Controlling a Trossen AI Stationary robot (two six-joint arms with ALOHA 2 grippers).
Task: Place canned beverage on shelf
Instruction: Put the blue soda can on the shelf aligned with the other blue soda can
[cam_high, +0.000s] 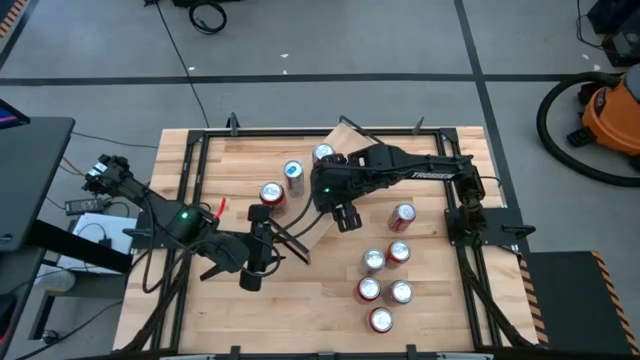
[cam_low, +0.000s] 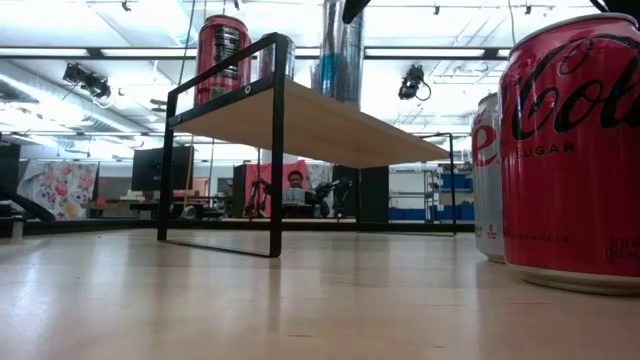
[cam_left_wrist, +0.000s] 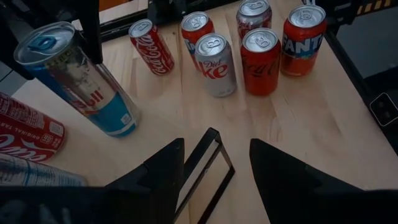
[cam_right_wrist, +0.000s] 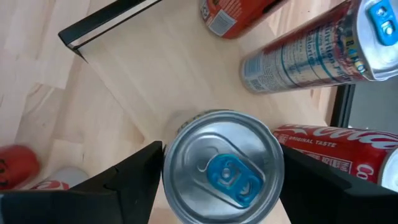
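The shelf (cam_high: 318, 235), a light-wood plank on black end frames, lies slantwise across the table's middle. On it stand a Coca-Cola can (cam_high: 271, 193), a Red Bull can (cam_high: 293, 172) and a silver can (cam_high: 323, 153). My right gripper (cam_right_wrist: 221, 180) reaches down over the plank, its fingers on either side of a silver can with a blue tab (cam_right_wrist: 222, 168) that stands upright on the plank (cam_right_wrist: 155, 74). In the high view my arm hides this can. My left gripper (cam_left_wrist: 216, 168) is open and hovers over the shelf's near black end frame (cam_left_wrist: 208, 155). My right gripper's fingers (cam_right_wrist: 134, 174) flank the blue-tab can just below its top rim (cam_right_wrist: 171, 155), coming steeply from above. The can's top hides their inner faces, so I cannot tell whether they touch its wall. The can stands upright with its base on the plank.
Several loose cans (cam_high: 385, 275) stand on the table right of the shelf. In the low view a large Coca-Cola can (cam_low: 570, 150) stands close at the right. Free wood lies at the table's near left.
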